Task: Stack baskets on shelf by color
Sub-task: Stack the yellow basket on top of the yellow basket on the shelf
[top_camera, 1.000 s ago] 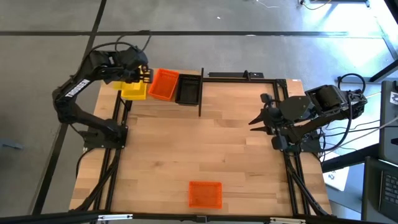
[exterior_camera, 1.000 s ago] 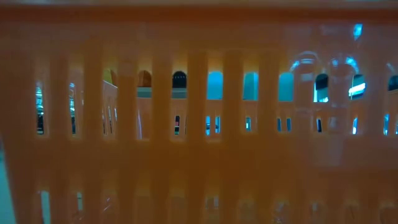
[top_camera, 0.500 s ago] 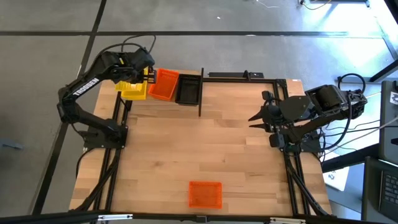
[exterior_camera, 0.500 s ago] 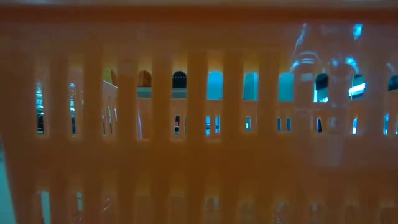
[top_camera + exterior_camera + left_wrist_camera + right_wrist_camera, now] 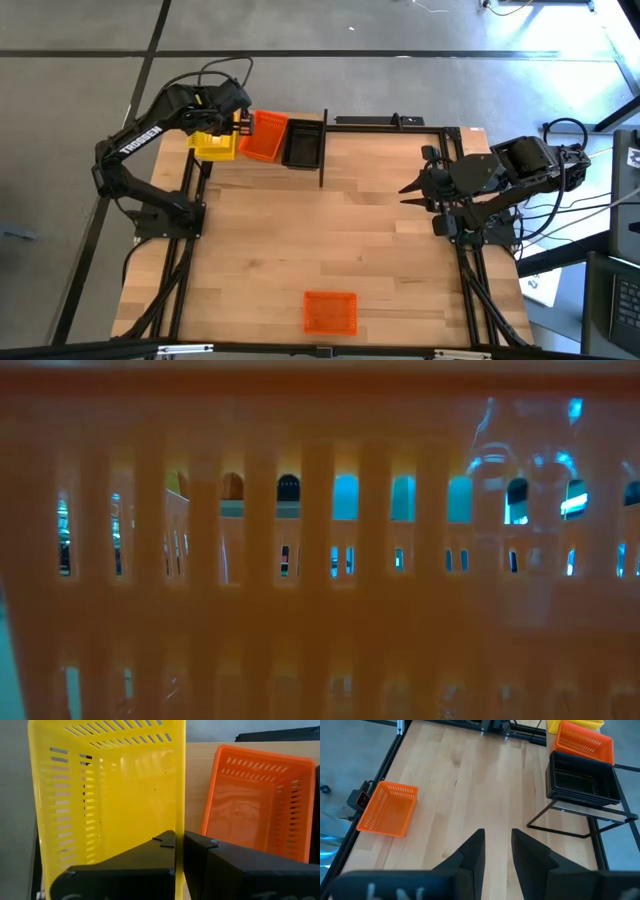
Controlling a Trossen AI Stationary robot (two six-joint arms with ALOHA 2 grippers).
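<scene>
- The left gripper (image 5: 179, 851) sits at the far left corner of the bench (image 5: 340, 240), its fingers nearly together and pinching the rim wall of the yellow basket (image 5: 115, 795).
- That yellow basket lies at the left end of the shelf (image 5: 322, 150), partly under the arm in the high view.
- Just beside it is an orange basket (image 5: 264, 135), tilted, and then the black baskets (image 5: 301, 145) (a nested stack, judging by the right wrist view).
- A second orange basket (image 5: 329, 312) lies alone at the near edge of the bench, well apart from the shelf; it fills the low view.
- The right gripper (image 5: 495, 851) hovers at the right side of the bench, fingers slightly parted and holding nothing.
</scene>
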